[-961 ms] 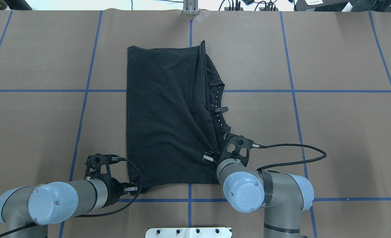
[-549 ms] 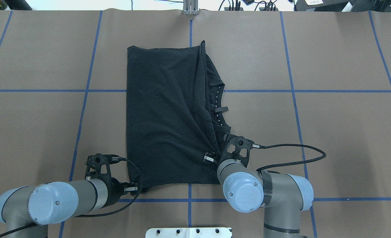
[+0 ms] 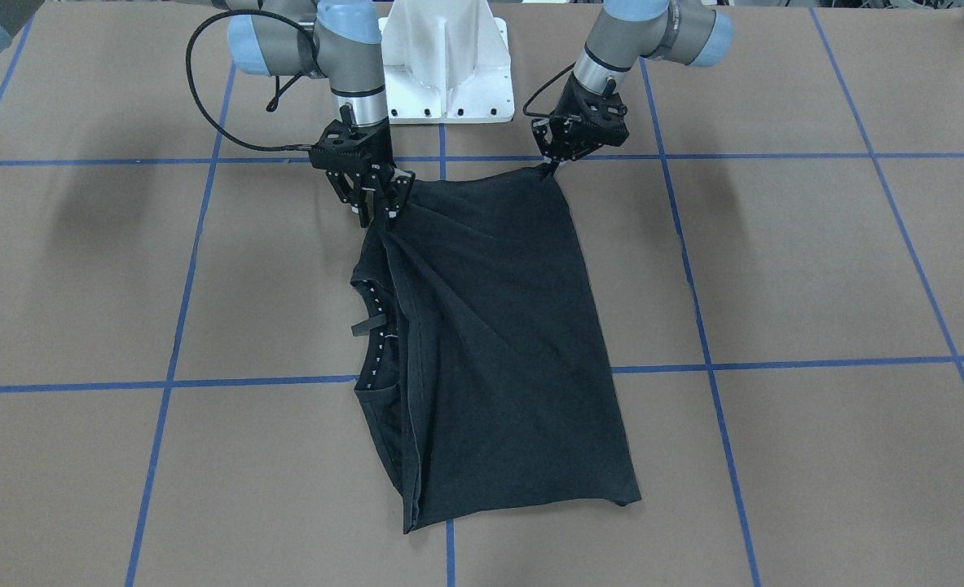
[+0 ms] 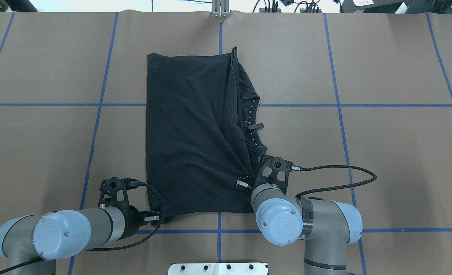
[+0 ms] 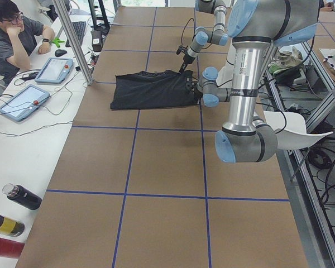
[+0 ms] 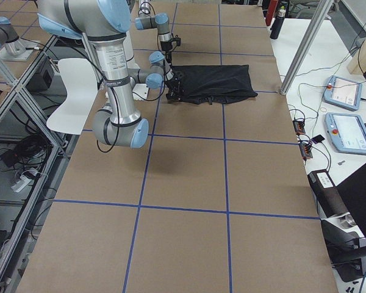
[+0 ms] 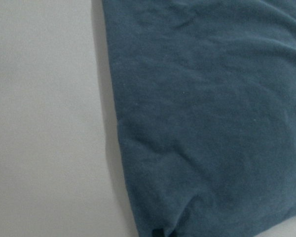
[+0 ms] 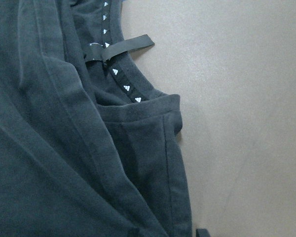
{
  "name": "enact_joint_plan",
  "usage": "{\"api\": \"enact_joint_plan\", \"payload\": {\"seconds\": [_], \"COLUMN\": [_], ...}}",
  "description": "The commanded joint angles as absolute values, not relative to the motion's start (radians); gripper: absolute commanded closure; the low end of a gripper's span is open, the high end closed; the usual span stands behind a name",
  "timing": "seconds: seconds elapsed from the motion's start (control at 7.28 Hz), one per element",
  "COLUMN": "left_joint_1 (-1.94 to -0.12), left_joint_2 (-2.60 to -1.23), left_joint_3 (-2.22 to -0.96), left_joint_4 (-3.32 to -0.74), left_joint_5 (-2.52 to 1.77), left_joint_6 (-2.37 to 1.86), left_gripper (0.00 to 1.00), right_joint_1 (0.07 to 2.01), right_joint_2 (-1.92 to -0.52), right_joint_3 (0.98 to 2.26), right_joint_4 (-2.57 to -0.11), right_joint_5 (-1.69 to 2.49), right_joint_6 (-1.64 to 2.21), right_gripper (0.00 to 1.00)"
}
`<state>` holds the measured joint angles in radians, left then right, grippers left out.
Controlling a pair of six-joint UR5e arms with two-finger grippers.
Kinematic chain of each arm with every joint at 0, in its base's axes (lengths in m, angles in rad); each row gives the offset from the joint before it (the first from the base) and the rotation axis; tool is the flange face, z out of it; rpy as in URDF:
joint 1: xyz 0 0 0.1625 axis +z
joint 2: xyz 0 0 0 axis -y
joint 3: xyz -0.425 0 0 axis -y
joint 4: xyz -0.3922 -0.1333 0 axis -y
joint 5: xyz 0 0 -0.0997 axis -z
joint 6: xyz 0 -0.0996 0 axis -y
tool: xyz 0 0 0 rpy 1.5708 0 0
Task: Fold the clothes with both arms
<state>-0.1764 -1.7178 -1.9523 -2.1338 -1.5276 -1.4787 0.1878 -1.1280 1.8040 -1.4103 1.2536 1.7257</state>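
Fingers first: my right fingers (image 3: 365, 209) are still part open around a gathered bunch of cloth, and tight pleats fan out from them toward 11 o'clock. My left fingers (image 3: 550, 161) seem pinched together on the very tip of the near corner, which rises in a small peak to meet them. That left hold looks thin.

Both grippers are on the black T-shirt (image 4: 187, 133). It lies partly folded into a long panel on the brown surface (image 4: 363, 152), running from me toward 12 o'clock. My left fingers are at its 7 o'clock corner and my right fingers at its 5 o'clock edge, set a little further toward 12. The collar (image 4: 251, 122), with small white marks inside, shows along the 3 o'clock side, where a lower layer sticks out from under the top one.

I judge three risks if I lift and carry this near edge toward 12.
- The left corner could slip out of so slight a pinch.
- My right fingers may close on only some of the bunched layers, so the lower one would stay behind and drag.
- The two grippers are not level, so the fold could land skewed, with the pleats pressed in as creases.
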Motion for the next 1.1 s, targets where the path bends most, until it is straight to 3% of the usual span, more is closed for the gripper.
{"api": "enact_joint_plan", "payload": {"seconds": [0.0,0.55,0.69,0.82,0.96], "left_joint_1": [-0.176,-0.175,-0.175,-0.175,-0.176], "left_joint_2": [-1.718,-1.720,-1.720,-1.720,-1.720], "left_joint_3": [-1.953,-1.954,-1.954,-1.954,-1.954], "left_joint_4": [-2.134,-2.134,-2.134,-2.135,-2.134], "left_joint_5": [-1.528,-1.528,-1.528,-1.528,-1.528], "left_joint_6": [-1.479,-1.479,-1.479,-1.479,-1.479], "left_gripper": [1.00,1.00,1.00,1.00,1.00], "right_joint_1": [0.187,0.187,0.187,0.187,0.187], "right_joint_2": [-1.114,-1.114,-1.112,-1.103,-1.101], "right_joint_3": [1.795,1.789,1.790,1.789,1.790], "right_joint_4": [-1.413,-1.436,-1.440,-1.440,-1.440], "right_joint_5": [1.252,1.252,1.252,1.252,1.252], "right_joint_6": [1.727,1.727,1.729,1.730,1.729], "right_gripper": [0.57,0.57,0.66,1.00,1.00]}}
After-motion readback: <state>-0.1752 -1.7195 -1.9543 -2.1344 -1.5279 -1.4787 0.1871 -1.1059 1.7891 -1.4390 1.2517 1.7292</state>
